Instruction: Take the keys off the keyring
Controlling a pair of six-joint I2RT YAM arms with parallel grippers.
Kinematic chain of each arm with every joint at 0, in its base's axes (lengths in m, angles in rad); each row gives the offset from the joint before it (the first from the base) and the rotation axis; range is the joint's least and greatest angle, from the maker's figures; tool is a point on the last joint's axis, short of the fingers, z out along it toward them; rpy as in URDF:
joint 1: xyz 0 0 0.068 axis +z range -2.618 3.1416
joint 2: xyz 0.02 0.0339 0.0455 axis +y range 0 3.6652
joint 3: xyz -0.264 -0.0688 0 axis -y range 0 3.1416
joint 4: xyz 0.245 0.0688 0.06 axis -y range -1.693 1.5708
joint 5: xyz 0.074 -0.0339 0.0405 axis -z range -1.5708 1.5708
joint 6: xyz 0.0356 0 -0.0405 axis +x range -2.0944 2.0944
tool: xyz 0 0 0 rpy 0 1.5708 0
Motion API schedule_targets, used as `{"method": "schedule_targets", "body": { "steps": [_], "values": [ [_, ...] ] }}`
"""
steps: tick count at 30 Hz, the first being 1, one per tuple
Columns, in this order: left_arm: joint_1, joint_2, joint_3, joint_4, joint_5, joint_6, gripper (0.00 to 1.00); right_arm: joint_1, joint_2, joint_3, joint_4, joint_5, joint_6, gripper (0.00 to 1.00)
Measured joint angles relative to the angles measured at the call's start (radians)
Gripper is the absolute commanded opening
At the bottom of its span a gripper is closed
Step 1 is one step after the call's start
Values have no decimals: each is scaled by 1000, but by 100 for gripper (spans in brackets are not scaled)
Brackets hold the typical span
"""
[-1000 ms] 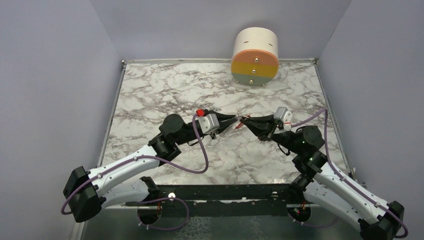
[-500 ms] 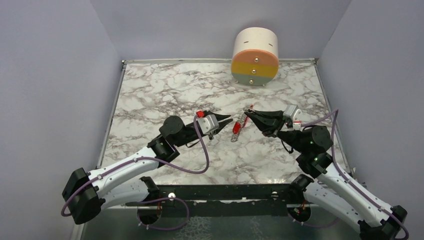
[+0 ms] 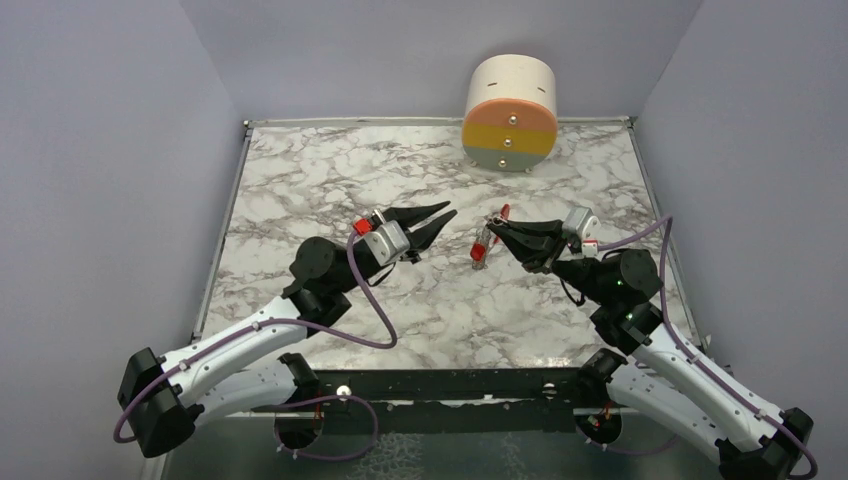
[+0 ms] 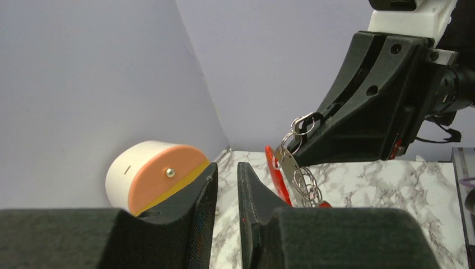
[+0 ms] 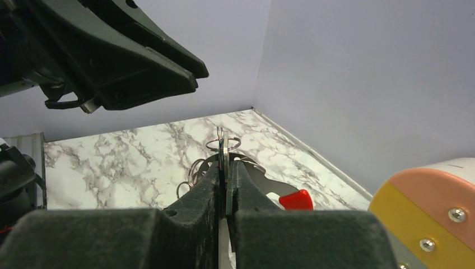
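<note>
Silver links of the keyring are dangling high above the marble table, and the right gripper is clenching tight on the rings at the top of the bunch, with the red clip hanging beside the chain. The left gripper is hovering off to the left, not touching the bunch, its fingers standing slightly parted and gripping nothing.

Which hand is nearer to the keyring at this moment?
Right. The right hand is shut on the keyring, which dangles from it. The left hand is off to the keyring's left, apart from it, open and holding nothing.
</note>
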Motion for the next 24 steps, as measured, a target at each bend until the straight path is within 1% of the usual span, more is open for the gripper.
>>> {"method": "schedule_targets", "body": {
  "steps": [8,13,17,19,22,24],
  "values": [
    [0,61,0,74,12,-53,22,0,-1,0,0,0,2,2],
    [0,114,-1,121,48,-117,22,0,-1,0,1,0,2,2],
    [0,123,-8,176,72,-166,23,0,0,0,1,0,2,2],
    [0,123,-15,211,88,-193,25,0,0,0,1,0,2,2],
    [0,124,-23,247,115,-236,31,0,0,-1,2,0,2,2],
    [0,126,-24,266,138,-261,33,0,0,-2,6,0,2,2]
  ]
}}
